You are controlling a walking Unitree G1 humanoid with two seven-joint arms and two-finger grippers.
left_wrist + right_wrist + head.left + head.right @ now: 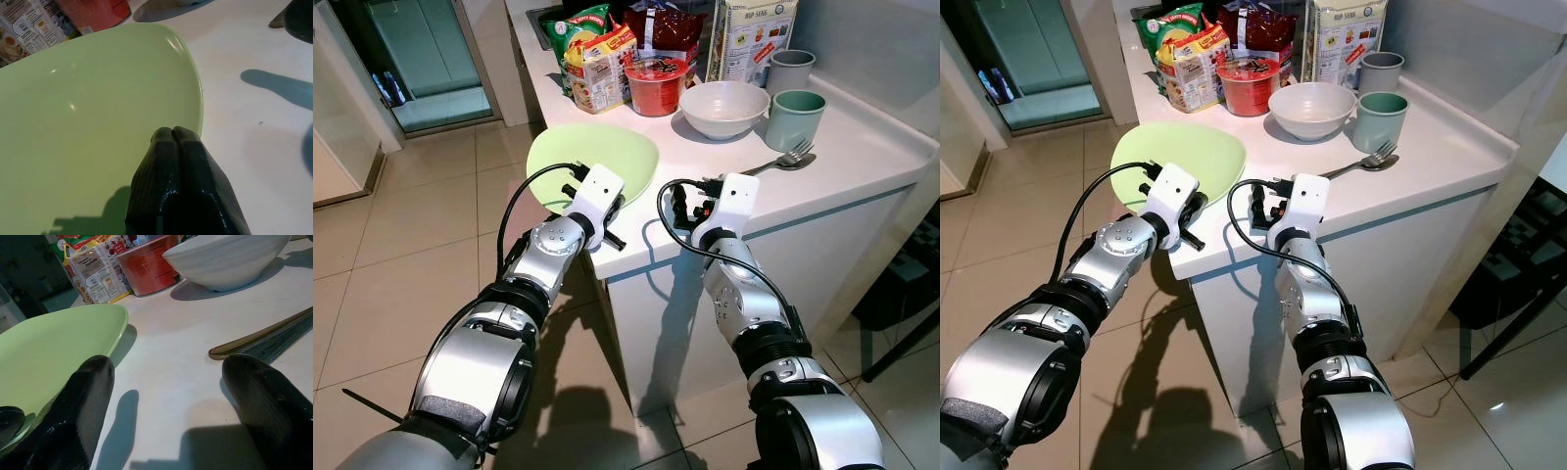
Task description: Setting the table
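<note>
A pale green plate [592,157] lies at the near left corner of the white counter [862,147], overhanging its edge. My left gripper [173,133] is shut, its fingertips pressed together over the plate's [98,107] near rim. My right gripper [166,367] is open and hovers low over bare counter, between the plate [54,347] and a fork and spoon [781,162]. Further back stand a white bowl [724,108], a green cup [795,117] and a grey cup [791,69].
A red noodle tub [654,83], snack packets [597,59] and a cereal box [749,34] crowd the counter's back. Tiled floor [411,225] lies to the left, with a glass door beyond. A dark chair [911,313] stands at the right.
</note>
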